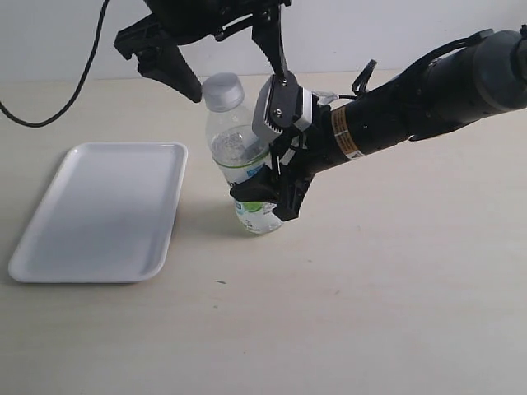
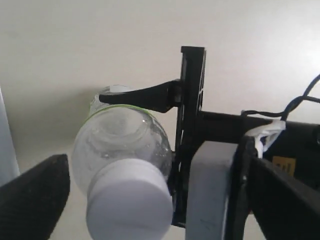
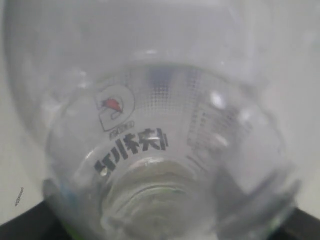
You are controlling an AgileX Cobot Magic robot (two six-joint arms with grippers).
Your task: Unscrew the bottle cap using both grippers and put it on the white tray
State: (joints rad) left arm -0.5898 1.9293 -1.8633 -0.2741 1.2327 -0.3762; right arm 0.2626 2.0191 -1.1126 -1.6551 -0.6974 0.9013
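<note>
One white tray (image 1: 49, 247) lay near the left edge of the bench (image 1: 395, 288); a black cable (image 1: 58, 103) looped at its far-left corner. One bottle (image 1: 235, 156) stood mid-bench, tilted toward the tray, with its single bottle cap (image 1: 222, 92) on the neck. Of two tools, the left tool (image 1: 239, 82) hung spread wide, jaws clear either side of the cap. The right tool (image 1: 259, 197) was clamped on the bottle's labelled lower half.

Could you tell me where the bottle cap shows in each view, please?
Exterior view: bottle cap upper middle, atop the bottle.
Left wrist view: cap close up, in the foreground.
Right wrist view: not visible.
Shared landmark: the bottle, in all three.
</note>
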